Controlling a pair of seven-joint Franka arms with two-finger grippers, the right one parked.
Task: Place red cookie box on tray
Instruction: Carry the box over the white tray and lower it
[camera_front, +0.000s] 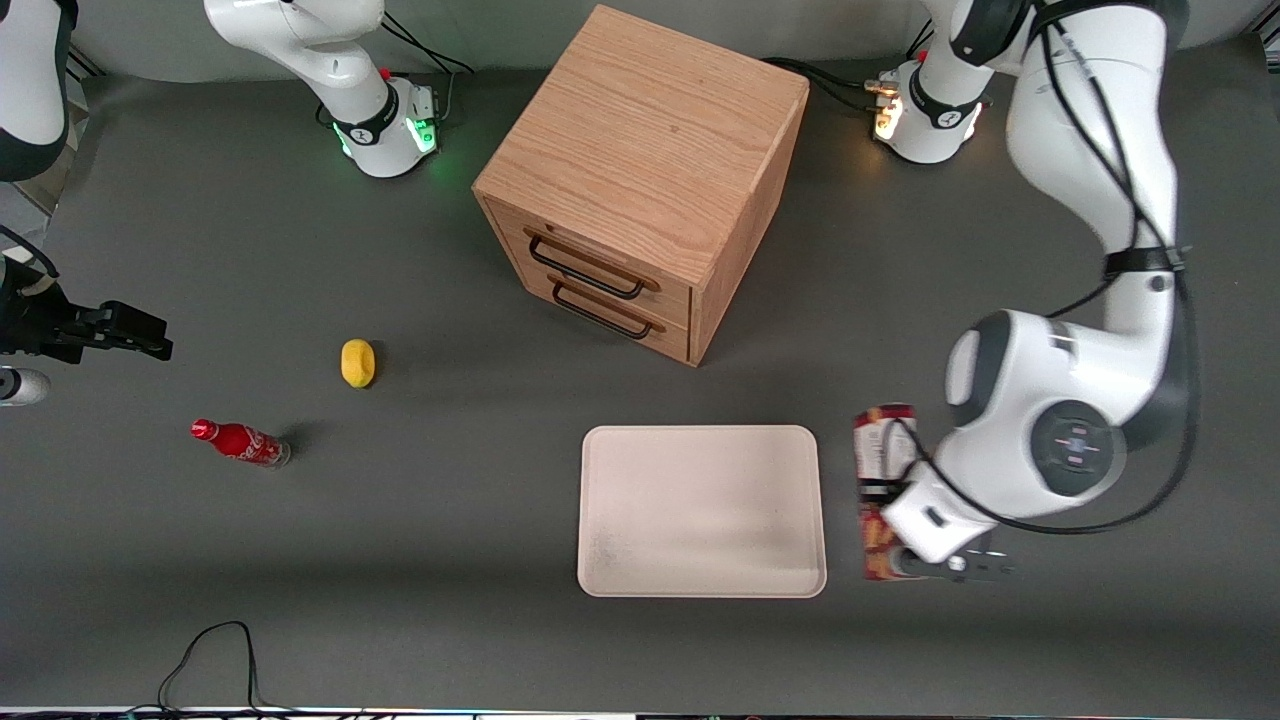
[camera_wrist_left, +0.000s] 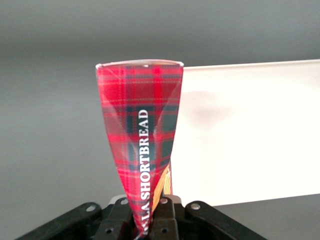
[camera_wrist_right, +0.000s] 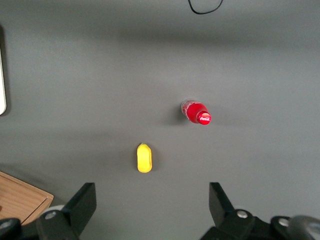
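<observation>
Dark grey matting covers the bench (camera_front: 420, 560) from edge to edge. At the middle of its robot-side edge stands a wooden cabinet (camera_front: 640, 180), turned at an angle, with two drawers and black handles. Nearer the camera-side edge lies the tray (camera_front: 700, 510), cream-white, with nothing on it. Just beside the tray, toward the working arm's end of the bench, is the box (camera_front: 882, 440), its white label end pointing toward the robot-side edge; the arm's wrist covers its middle. The gripper (camera_front: 885, 515) holds the box well above the bench, and in the wrist view its fingers (camera_wrist_left: 167, 215) are pressed in on the box (camera_wrist_left: 142, 145), whose red tartan carton is pinched narrow between them, with the word SHORTBREAD running along it. The tray (camera_wrist_left: 250, 135) shows just beside the box there. Toward the parked arm's end of the bench lie a lemon (camera_front: 357, 362) and, nearer the camera-side edge, a small cola bottle (camera_front: 240, 442), the two well apart.
</observation>
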